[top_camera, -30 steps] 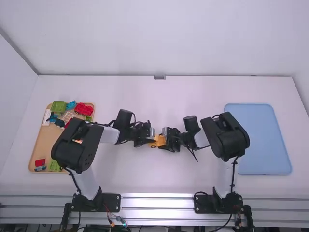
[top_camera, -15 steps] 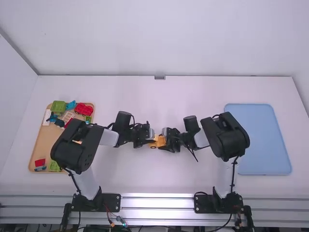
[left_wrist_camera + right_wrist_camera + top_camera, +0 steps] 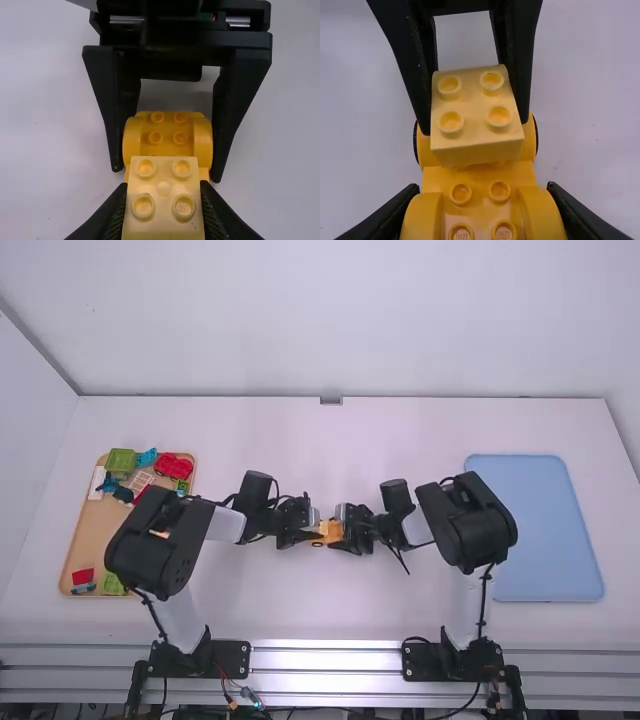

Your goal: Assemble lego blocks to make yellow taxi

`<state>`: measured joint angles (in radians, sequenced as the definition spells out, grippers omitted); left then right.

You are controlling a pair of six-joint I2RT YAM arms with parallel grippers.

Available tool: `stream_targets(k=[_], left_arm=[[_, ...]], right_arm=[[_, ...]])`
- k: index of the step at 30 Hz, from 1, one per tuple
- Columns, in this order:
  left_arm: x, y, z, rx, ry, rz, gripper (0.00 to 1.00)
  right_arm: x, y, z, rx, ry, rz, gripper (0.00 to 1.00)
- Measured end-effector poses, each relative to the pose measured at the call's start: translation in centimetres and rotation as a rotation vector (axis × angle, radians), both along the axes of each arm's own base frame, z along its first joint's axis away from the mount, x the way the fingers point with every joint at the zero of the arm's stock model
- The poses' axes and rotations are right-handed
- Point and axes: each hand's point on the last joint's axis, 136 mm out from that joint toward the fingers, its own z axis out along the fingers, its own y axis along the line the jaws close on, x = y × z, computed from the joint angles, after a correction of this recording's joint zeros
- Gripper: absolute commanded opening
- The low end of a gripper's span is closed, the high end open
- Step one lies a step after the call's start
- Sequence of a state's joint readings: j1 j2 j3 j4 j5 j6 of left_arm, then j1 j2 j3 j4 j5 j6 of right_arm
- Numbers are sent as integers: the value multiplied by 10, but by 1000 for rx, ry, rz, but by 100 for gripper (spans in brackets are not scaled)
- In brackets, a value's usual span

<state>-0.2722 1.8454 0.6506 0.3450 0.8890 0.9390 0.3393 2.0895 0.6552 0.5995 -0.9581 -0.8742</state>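
At mid-table in the high view, my left gripper [image 3: 308, 531] and right gripper [image 3: 349, 531] face each other across the yellow-orange car base [image 3: 330, 531]. In the left wrist view, my left gripper [image 3: 163, 195] is shut on a pale yellow block [image 3: 163, 205] with studs on top. My right gripper [image 3: 484, 200] grips the wheeled car base [image 3: 480, 175] by its raised rounded sides in the right wrist view. The pale block [image 3: 475, 112] sits over the base's far end, between the wheels; whether its underside is fully seated I cannot tell.
A wooden tray [image 3: 85, 530] at the left holds several green, red and blue pieces, partly under the left arm. To the right lies a light blue tray [image 3: 550, 530], with the right arm beside its left edge.
The left arm has shifted very slightly toward the camera since the earliest frame, its gripper still at the block. The right arm has kept still.
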Motion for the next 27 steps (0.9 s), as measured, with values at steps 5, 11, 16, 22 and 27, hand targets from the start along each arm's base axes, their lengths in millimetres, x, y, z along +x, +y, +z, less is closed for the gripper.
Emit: stream_targets(k=[5, 11, 16, 22, 27], left_arm=[[0, 1, 0, 7, 2, 5, 33], [0, 1, 0, 4, 7, 5, 54], [1, 1, 0, 6, 4, 7, 60], [4, 0, 18, -17, -39, 4, 61], [10, -2, 41, -43, -108, 1, 2]], right_arm=[[0, 0, 0, -1, 0, -1, 49], [1, 0, 0, -1, -2, -1, 49], [1, 0, 0, 0, -3, -1, 49], [1, 0, 0, 0, -3, -1, 49], [1, 0, 0, 0, -2, -1, 50]])
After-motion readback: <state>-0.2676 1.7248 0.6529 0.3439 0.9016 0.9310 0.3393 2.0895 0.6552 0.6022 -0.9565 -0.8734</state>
